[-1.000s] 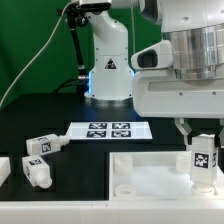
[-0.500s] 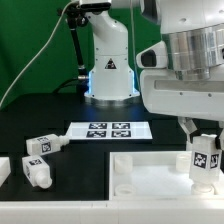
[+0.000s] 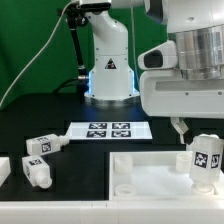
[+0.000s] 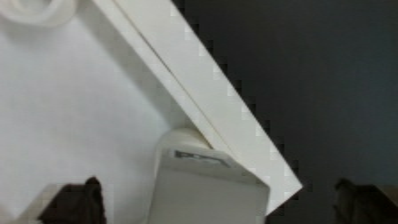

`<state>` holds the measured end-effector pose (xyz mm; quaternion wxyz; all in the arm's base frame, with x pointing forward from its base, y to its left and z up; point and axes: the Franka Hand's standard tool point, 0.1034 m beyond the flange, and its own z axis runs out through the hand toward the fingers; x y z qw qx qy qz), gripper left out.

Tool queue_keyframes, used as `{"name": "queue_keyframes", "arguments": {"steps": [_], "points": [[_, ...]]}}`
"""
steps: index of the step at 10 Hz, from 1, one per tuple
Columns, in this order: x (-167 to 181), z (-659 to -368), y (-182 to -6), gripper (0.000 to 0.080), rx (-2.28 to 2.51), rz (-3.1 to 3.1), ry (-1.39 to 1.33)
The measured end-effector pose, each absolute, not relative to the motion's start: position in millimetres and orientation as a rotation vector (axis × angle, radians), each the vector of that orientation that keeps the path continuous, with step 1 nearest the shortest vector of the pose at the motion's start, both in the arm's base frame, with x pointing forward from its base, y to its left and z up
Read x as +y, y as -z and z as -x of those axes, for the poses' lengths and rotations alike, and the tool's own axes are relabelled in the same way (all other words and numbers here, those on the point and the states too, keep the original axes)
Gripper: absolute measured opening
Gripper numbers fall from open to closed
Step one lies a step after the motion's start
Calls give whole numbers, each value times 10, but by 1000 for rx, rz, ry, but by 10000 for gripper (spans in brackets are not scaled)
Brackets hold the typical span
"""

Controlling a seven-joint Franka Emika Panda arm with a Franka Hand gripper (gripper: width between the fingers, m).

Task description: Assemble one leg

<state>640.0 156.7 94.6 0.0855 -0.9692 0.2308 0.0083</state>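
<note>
While the small chunky white plastic leg (image 3: 206,160), with a black-and-white square tag on its face, stands upright at the corner of the large white square tray-like tabletop (image 3: 150,178) nearest the exterior view's right edge, the arm's two-finger gripper (image 4: 217,203) hangs over it with its jaws spread wide. The wrist view shows the dark fingertips (image 4: 71,198) well apart on either side of the leg, neither touching it, with the tabletop's raised rim running just beside the post. Near the black table's (image 3: 30,115) edge at the exterior view's left sit a second tagged white leg (image 3: 38,146) and a third tagged white leg (image 3: 38,172), well apart from the tabletop. The flat white marker board (image 3: 108,129) lies just beyond the tabletop's far edge.
</note>
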Motion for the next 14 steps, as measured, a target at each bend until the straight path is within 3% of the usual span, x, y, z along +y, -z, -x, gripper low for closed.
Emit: {"name": "queue_keyframes", "arguments": {"steps": [8,11,14], "points": [[1552,-6569,-1013,649,-632,3024,221],[1529,-6513,-1004,649,-908,2967,231],[1522,-6424,-959,649,-888,2974,174]]}}
